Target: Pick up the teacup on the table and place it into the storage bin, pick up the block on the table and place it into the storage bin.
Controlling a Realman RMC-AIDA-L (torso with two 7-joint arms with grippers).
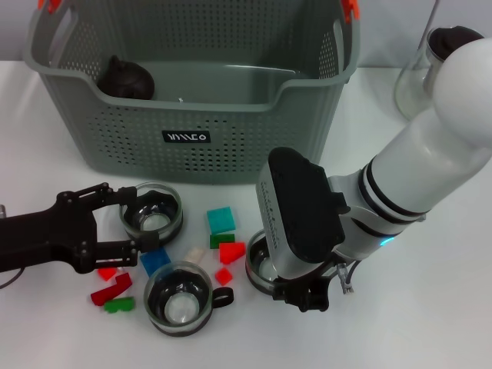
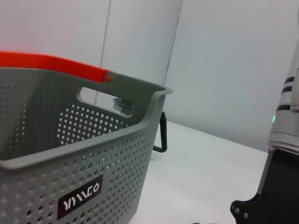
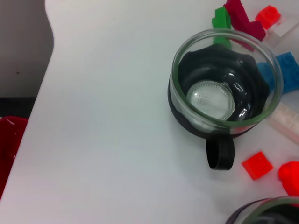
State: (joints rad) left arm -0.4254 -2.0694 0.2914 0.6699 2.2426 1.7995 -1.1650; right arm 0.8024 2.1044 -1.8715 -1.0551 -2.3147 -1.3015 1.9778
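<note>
Right gripper sits low over a teacup at the near table edge, fingers hidden, can't tell if clenched; best to close square on the rim and lift straight. Front teacup stands upright, mouth up, handle toward the robot's right. Left gripper spread open above another teacup. Scattered blocks between. Storage bin farthest.

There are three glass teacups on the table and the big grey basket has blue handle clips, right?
Not quite. The storage bin has orange handle clips, not blue; the head view and the left wrist view both show that. The rest holds: three teacups, one by the left gripper, one in front, one under the right arm.
</note>
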